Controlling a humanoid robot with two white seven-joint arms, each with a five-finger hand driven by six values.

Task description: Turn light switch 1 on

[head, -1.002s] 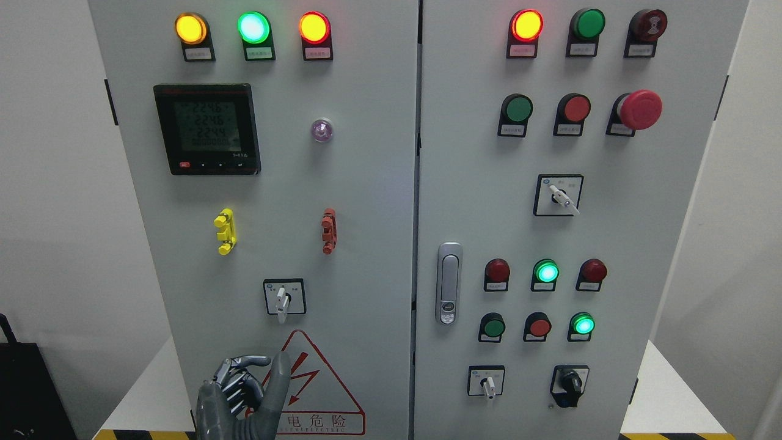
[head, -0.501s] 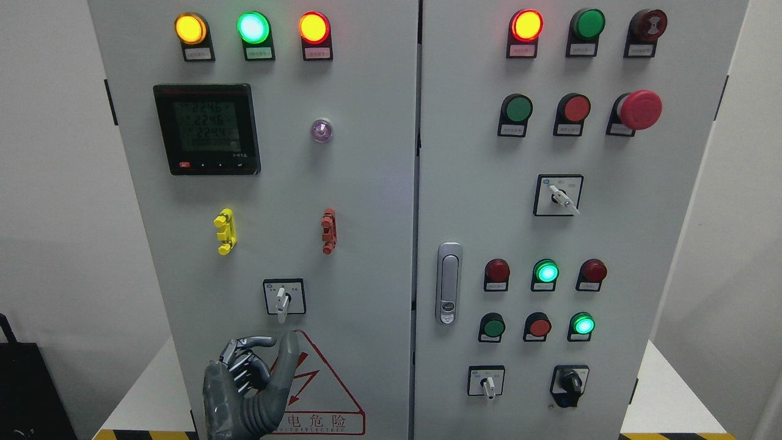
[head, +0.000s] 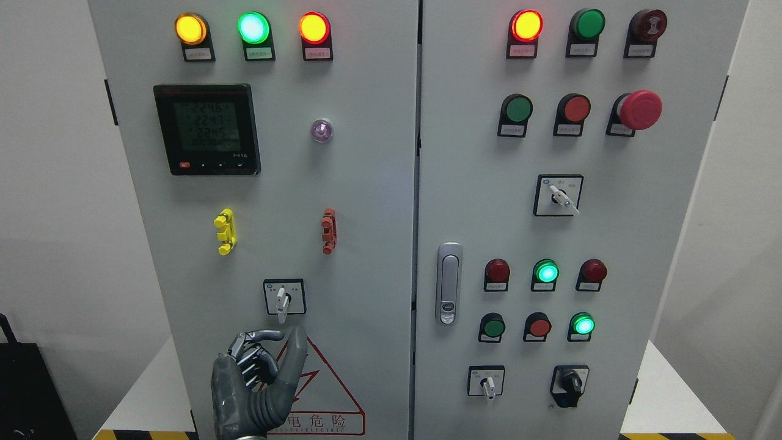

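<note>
A small rotary selector switch [head: 282,297] with a white lever pointing down sits in a black-framed square low on the left cabinet door [head: 366,201]. My left hand [head: 269,360], grey and metallic, rises from the bottom edge just below this switch. Its four fingers are curled inward and hold nothing, while the thumb [head: 295,351] sticks straight up, its tip a short way below and right of the lever. The hand does not touch the switch. My right hand is out of sight.
The hand partly covers a red warning triangle [head: 330,391]. Above the switch are yellow [head: 225,231] and red [head: 328,230] clips, a digital meter [head: 208,129] and lit indicator lamps. The right door carries a handle [head: 448,283], push buttons and more selector switches [head: 487,381].
My left hand has climbed up and slightly right along the door, bringing the thumb tip closer to the selector switch. The meter digits changed. The switch lever has not moved.
</note>
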